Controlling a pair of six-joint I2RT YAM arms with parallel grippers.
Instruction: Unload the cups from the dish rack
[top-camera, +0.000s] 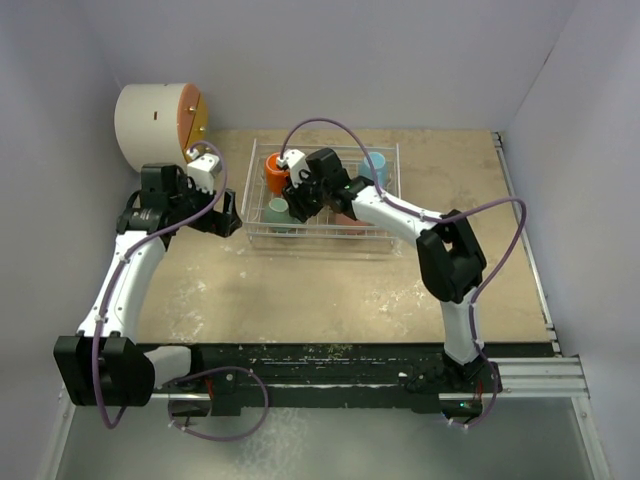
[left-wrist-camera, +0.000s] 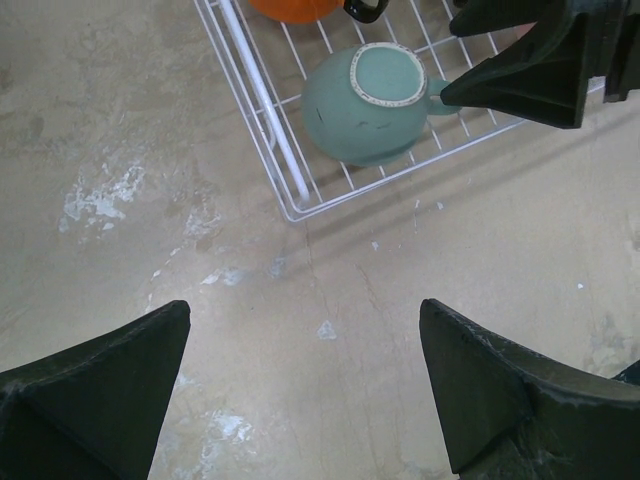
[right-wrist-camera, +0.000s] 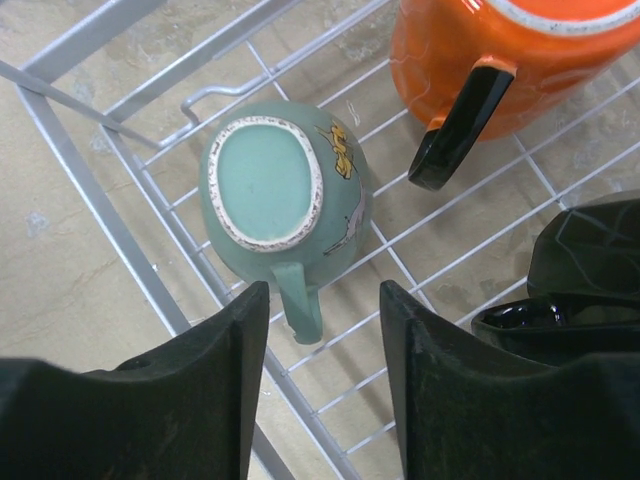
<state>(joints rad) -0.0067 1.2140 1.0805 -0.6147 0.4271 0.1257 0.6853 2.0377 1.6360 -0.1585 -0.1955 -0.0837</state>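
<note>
Straddling the handle of the teal-green mug (right-wrist-camera: 275, 190), the right pincer (right-wrist-camera: 322, 296) stands with fingers apart. The mug sits upside down in a corner of the dish rack (left-wrist-camera: 282, 150), near the orange mug (right-wrist-camera: 500, 60). The left pincer (left-wrist-camera: 303, 320), spread wide, hangs over the desk (left-wrist-camera: 120, 120) just outside that corner.

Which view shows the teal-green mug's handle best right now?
Right wrist: the upturned teal-green mug sits close, its handle pointing between the open fingers of the right gripper. Left wrist shows the mug, handle partly behind that gripper. Top external shows only a sliver beside the right arm.
</note>
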